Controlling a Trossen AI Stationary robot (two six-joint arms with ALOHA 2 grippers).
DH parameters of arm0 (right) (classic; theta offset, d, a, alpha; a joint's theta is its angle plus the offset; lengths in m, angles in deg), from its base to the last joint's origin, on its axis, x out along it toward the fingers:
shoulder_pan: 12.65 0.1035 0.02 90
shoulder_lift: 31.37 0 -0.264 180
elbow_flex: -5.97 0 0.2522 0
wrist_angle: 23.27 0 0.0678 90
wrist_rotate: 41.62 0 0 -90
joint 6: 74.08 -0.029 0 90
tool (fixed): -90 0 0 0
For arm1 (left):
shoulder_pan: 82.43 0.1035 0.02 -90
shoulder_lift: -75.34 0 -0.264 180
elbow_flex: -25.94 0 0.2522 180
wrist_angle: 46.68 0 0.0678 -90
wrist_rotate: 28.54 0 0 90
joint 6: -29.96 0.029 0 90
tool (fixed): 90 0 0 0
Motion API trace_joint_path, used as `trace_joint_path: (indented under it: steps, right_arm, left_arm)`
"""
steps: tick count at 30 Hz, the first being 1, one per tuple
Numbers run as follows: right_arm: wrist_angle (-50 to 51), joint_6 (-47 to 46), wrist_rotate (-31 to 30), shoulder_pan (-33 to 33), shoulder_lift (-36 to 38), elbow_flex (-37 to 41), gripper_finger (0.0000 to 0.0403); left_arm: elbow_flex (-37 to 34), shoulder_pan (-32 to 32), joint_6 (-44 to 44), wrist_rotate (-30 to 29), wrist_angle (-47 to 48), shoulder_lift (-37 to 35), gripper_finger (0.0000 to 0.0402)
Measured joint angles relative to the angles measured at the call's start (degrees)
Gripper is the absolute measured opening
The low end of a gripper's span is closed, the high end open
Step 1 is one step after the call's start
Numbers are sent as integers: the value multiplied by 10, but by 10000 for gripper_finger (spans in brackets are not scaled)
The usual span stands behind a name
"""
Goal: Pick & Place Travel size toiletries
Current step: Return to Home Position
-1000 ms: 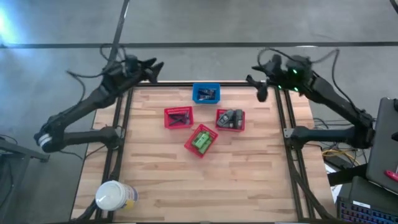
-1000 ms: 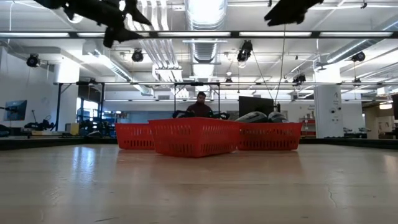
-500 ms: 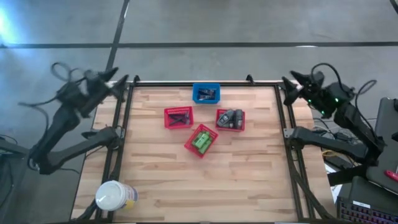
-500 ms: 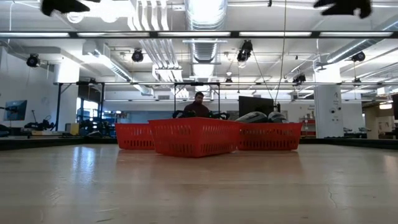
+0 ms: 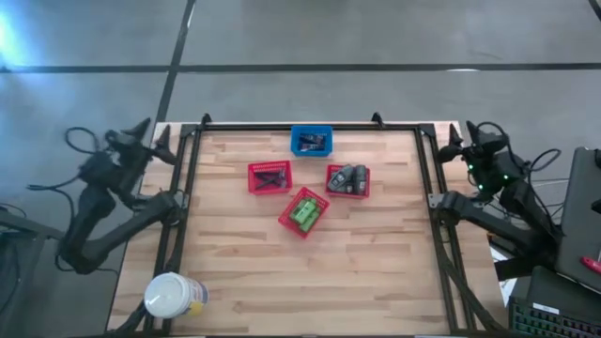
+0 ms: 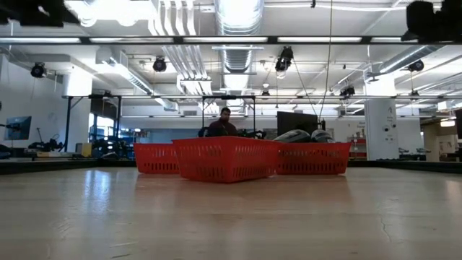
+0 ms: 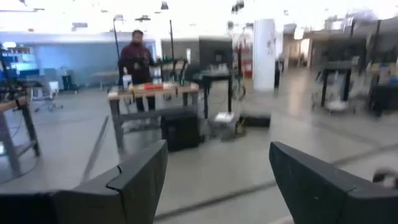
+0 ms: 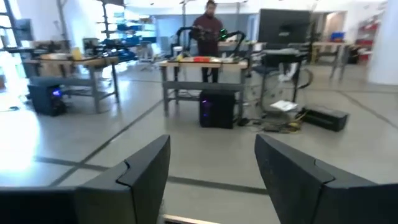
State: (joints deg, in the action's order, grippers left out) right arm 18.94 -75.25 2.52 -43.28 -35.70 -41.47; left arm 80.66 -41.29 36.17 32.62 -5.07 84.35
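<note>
**Left end effector** (image 5: 153, 133): fingers spread wide, nothing between them. In its wrist view (image 7: 217, 158) only room floor shows in the gap. It sits off the counter (image 5: 376, 272), well left of the blue basket (image 5: 311, 130) and roughly level with it. The left arm is folded outside the counter's left rail.

**Right end effector** (image 5: 459, 139): also wide and empty (image 8: 211, 152). It is well right of the blue basket, beyond the right rail and roughly level with it.

**Items on the counter, all located relative to the blue basket:**
- packets (image 5: 314, 143): dark, inside the blue basket itself, which stands at the far edge, mid-width.
- sticks (image 5: 272, 176): black, in the left red basket (image 5: 250, 178), just nearward and left of the blue basket.
- bottles (image 5: 349, 176): grey, in the right red basket (image 5: 328, 183), just nearward and right of it.
- green pieces (image 5: 304, 213): in the near red basket (image 5: 285, 216). It is set askew, straight nearward of the blue basket and close below the other two. Whether it touches them cannot be told.
- container (image 5: 172, 296): white-topped, well apart, at the near-left corner.

**Low view:** the red baskets stand in a row mid-counter, and grey bottle tops show above the right one's rim. A person (image 6: 222, 123) is in the room beyond.
</note>
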Motion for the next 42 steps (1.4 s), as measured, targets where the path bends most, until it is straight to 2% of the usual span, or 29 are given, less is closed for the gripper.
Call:
trace_joint_path:
  steps: [1, 3, 8, 11, 13, 20, 24, 31, 34, 37, 42]
  right_arm:
    - [1, 13, -6, 0, 13, 7, 235]
    - [-7, 28, -11, 0, 33, 20, 242]
    - [-19, 28, -8, 0, 40, 28, 260]
    - [-23, 28, 9, 0, 39, 22, 270]
    - [-21, 28, 4, 0, 42, 14, 277]
    - [-22, 31, -6, -1, 19, -9, 300]
    - [-26, 31, -9, -1, 28, 5, 314]
    - [-23, 29, -8, -1, 35, 34, 338]
    - [-36, 29, -6, -1, 24, 43, 349]
    - [-40, 28, -5, -14, 25, 59, 357]
    - [-76, 28, -3, -77, 31, 117, 361]
  left_arm:
    - [-21, 0, -1, -9, 1, -11, 287]
    - [-66, 0, -1, -66, -14, -34, 287]
    - [-162, 0, 8, -286, -123, -83, 287]
    - [-182, 0, 42, -373, -178, -87, 287]
    - [-186, 0, 45, -420, -180, -79, 287]
    - [-193, 0, 47, -405, -179, -55, 287]
    - [-206, 0, 47, -399, -180, -53, 287]
    - [-269, 5, 46, -398, -183, -70, 287]
    - [-316, 45, 46, -364, -179, -77, 287]
    - [-366, 101, 46, -354, -179, -89, 287]
    - [-390, 240, 53, -350, -293, -89, 287]
